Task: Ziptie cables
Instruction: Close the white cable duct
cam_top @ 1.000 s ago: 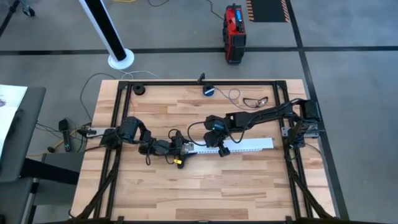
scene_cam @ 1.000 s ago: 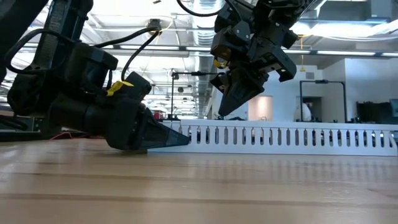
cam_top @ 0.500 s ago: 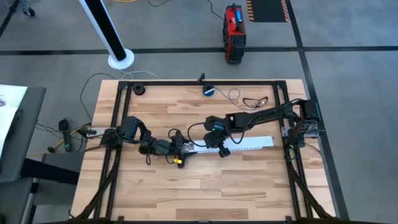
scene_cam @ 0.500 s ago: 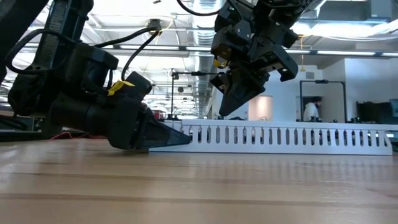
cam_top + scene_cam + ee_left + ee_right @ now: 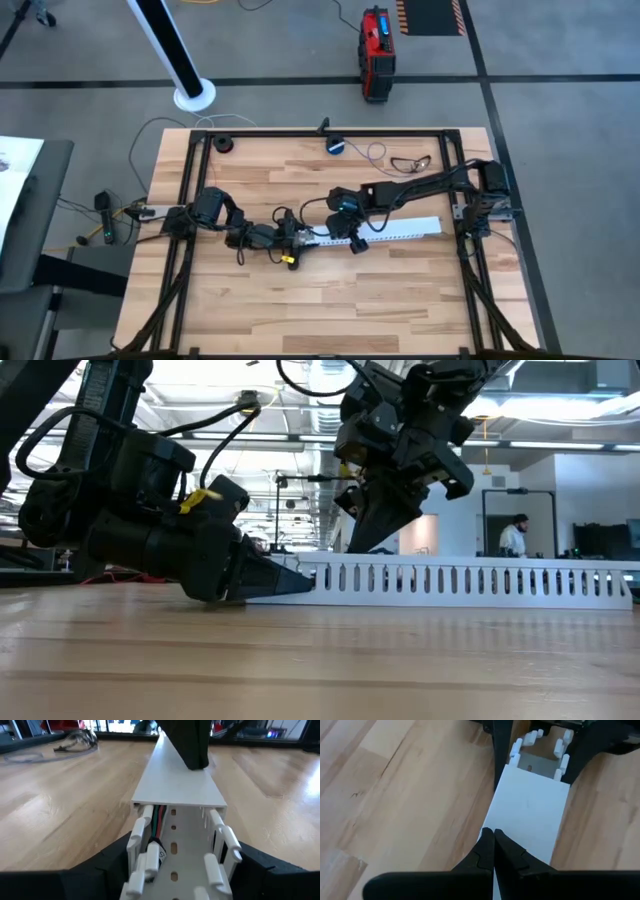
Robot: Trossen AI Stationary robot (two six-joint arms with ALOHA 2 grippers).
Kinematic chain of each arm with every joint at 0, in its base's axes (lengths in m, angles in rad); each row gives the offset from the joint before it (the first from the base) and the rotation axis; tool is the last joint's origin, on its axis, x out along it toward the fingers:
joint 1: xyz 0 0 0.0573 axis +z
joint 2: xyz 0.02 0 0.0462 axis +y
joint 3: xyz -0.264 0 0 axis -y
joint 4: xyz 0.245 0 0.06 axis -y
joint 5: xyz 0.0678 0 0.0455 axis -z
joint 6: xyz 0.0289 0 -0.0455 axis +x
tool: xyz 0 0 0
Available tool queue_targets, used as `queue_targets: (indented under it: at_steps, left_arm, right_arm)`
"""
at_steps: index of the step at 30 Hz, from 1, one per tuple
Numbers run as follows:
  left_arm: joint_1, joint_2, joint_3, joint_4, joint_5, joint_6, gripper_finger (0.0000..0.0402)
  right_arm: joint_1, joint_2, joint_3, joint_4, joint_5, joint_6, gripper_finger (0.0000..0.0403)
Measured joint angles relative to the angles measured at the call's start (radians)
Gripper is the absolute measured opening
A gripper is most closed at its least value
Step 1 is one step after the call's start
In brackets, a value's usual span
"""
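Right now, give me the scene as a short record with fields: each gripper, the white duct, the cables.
left gripper: low on the table, fingers clamped on the open end of the white slotted duct
right gripper: fingers shut, tips down on the duct's cover
duct: lying flat, coloured wires inside its open end
cables: inside the duct's open end, at the left gripper
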Motion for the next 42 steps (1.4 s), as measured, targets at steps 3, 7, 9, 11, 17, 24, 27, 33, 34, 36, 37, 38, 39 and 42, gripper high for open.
queue_targets:
  at_steps: [3, 7, 9, 11, 17, 24, 27, 33, 34, 36, 37, 38, 39, 42]
  left_arm:
    - [0.0, 0.001, 0.0, 0.0, -0.001, 0.0, 0.0231]
    - [0.002, 0.001, 0.0, 0.0, -0.003, 0.005, 0.0231]
    - [0.006, 0.001, 0.0, 0.001, -0.001, 0.006, 0.0231]
    - [0.008, 0.001, 0.002, -0.003, 0.0, 0.009, 0.0231]
    - [0.009, 0.0, 0.007, -0.012, 0.001, 0.01, 0.0231]
    - [0.015, -0.001, 0.009, -0.016, 0.004, 0.008, 0.0231]
    - [0.02, -0.001, 0.009, -0.017, 0.011, 0.008, 0.0231]
    - [0.028, -0.001, 0.009, -0.016, 0.026, 0.008, 0.0231]
    - [0.029, -0.001, 0.009, -0.016, 0.027, 0.008, 0.0231]
    - [0.029, -0.001, 0.01, -0.016, 0.027, 0.008, 0.0231]
    - [0.029, -0.001, 0.01, -0.016, 0.027, 0.008, 0.0231]
    - [0.029, -0.001, 0.01, -0.016, 0.027, 0.008, 0.0231]
    - [0.029, -0.001, 0.01, -0.016, 0.028, 0.008, 0.0231]
    - [0.029, -0.001, 0.01, -0.016, 0.03, 0.008, 0.0231]
  right_arm:
    - [-0.001, 0.032, 0.005, 0.009, -0.015, 0.003, 0.0]
    - [0.001, 0.065, 0.005, 0.038, -0.022, -0.012, 0.0]
    - [0.0, 0.076, 0.005, 0.07, -0.034, -0.012, 0.0]
    - [0.0, 0.077, 0.003, 0.099, -0.039, -0.011, 0.0]
    - [-0.006, 0.082, 0.03, 0.118, -0.051, -0.013, 0.0]
    - [-0.021, 0.099, 0.031, 0.167, -0.054, -0.013, 0.0]
    - [-0.021, 0.1, 0.032, 0.17, -0.056, -0.014, 0.0]
    - [-0.022, 0.101, 0.032, 0.169, -0.059, -0.016, 0.0]
    - [-0.023, 0.101, 0.032, 0.168, -0.059, -0.016, 0.0]
    - [-0.026, 0.101, 0.033, 0.162, -0.06, -0.016, 0.0]
    - [-0.026, 0.101, 0.033, 0.161, -0.063, -0.016, 0.0]
    - [-0.026, 0.101, 0.033, 0.16, -0.063, -0.016, 0.0]
    - [-0.026, 0.101, 0.033, 0.16, -0.063, -0.016, 0.0]
    - [-0.026, 0.101, 0.033, 0.159, -0.063, -0.015, 0.0]
